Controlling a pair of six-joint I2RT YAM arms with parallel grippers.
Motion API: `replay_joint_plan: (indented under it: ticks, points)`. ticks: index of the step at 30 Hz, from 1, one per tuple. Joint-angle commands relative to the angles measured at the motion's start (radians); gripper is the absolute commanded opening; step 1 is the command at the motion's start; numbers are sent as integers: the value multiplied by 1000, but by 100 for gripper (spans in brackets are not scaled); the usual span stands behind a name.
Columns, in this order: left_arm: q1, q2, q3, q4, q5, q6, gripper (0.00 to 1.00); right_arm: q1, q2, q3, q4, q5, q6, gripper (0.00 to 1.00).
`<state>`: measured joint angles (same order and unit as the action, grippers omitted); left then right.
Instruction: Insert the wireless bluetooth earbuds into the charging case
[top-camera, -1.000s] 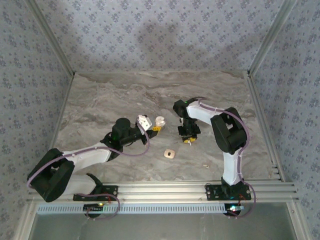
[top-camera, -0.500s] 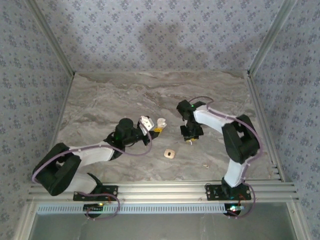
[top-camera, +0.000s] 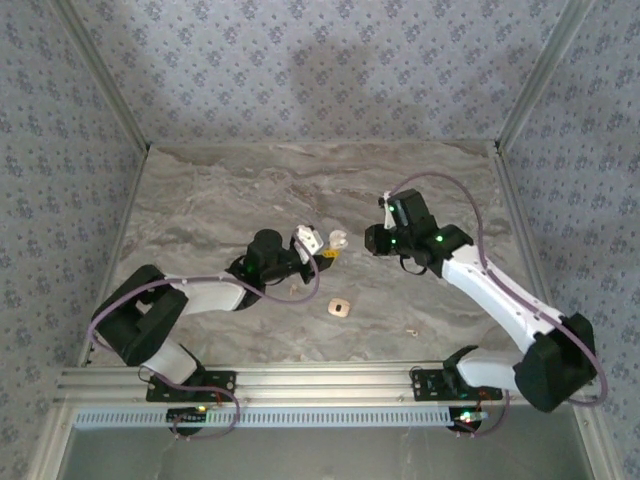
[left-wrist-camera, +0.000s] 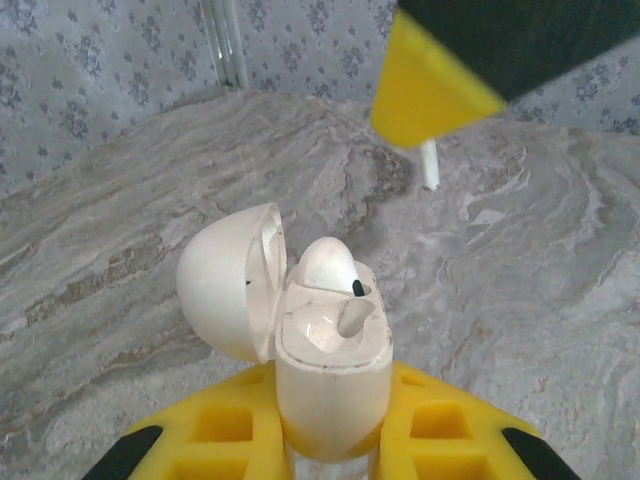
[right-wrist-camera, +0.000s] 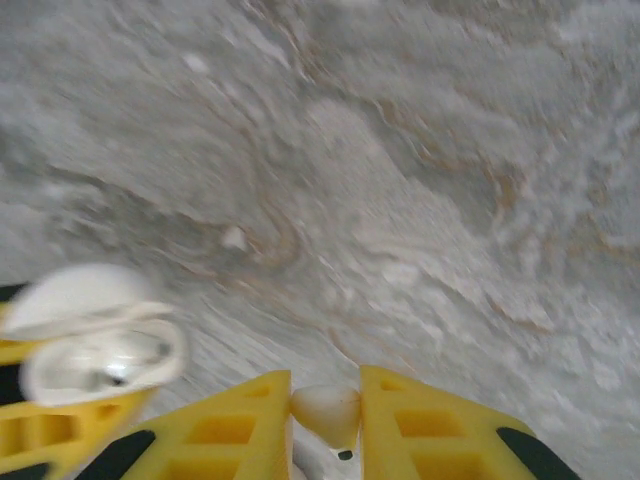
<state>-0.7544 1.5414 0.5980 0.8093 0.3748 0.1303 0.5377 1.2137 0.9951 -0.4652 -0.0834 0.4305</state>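
**Charging case** (left-wrist-camera: 330, 350): lid open, clamped in the left gripper (left-wrist-camera: 330, 435), near the middle of the counter (top-camera: 220, 200). It holds a seated earbud (left-wrist-camera: 330, 265); the neighbouring socket is vacant.

**Second earbud** (right-wrist-camera: 325, 412): pinched in the right gripper (right-wrist-camera: 325, 400).

**Change:** the right arm has lifted off the counter, staying close to the case. The left arm has nudged the case toward it.

**Meaning:** pickup is done, and alignment over the vacant socket remains.
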Motion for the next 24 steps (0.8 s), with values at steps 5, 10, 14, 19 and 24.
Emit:
replay_joint_plan:
  ticks: [5, 10, 14, 19, 24]
  points:
    - [-19, 14, 47, 47, 47, -8, 10, 35, -103, -56, 215, -71, 3, 24]
    - [-24, 13, 52, 52, 52, -19, 10, 67, -108, -70, 297, -88, -7, 24]
    - [-25, 17, 52, 83, 53, -45, 10, 86, -87, -73, 335, -88, -25, 24]
    - [-25, 24, 51, 113, 49, -67, 10, 98, -73, -73, 328, -93, -47, 24]
    - [-23, 22, 49, 134, 49, -81, 10, 107, -62, -82, 314, -112, -59, 24]
